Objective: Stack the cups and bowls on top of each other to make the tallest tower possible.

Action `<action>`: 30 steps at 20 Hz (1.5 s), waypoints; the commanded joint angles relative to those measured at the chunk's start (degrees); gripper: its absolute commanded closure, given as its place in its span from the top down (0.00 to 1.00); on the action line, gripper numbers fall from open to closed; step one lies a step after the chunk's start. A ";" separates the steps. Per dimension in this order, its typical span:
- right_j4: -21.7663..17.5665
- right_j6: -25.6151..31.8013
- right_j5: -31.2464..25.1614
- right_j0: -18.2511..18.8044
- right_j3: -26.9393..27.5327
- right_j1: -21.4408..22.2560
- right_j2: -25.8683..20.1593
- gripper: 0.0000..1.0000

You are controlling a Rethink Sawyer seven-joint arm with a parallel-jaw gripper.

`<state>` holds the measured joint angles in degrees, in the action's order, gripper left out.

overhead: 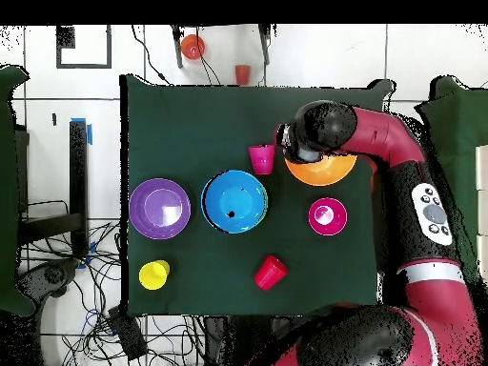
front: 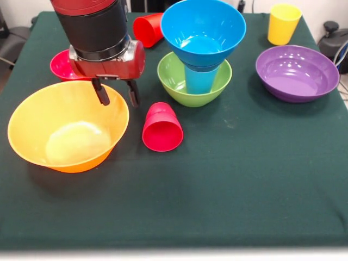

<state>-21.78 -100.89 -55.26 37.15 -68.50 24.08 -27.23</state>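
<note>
Claw: gripper (front: 116, 93) open and empty, above the orange bowl's (front: 32, 117) right rim.
Tower: blue bowl (front: 202, 27) on light blue cup (front: 199, 79) in green bowl (front: 173, 81) — centre table.
Next: I'd grip the orange bowl's right rim — squarely.

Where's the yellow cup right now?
Front view: the yellow cup stands upright at the table's far right corner, just behind the purple bowl.

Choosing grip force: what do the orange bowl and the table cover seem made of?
Orange bowl: likely smooth glossy plastic; its inside shows a soft sheen and an even colour. Table cover: looks like dark green matte cloth, without reflections, hanging over the edges.
</note>
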 commanded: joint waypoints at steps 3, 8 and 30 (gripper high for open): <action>-0.69 3.79 7.40 1.66 -8.25 -0.91 -1.73 1.00; -0.86 4.48 8.34 2.04 -6.76 -2.88 -2.05 1.00; 1.77 5.67 8.80 1.71 2.86 -9.56 -6.53 1.00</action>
<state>-20.66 -100.89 -49.83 39.28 -67.38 16.32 -30.29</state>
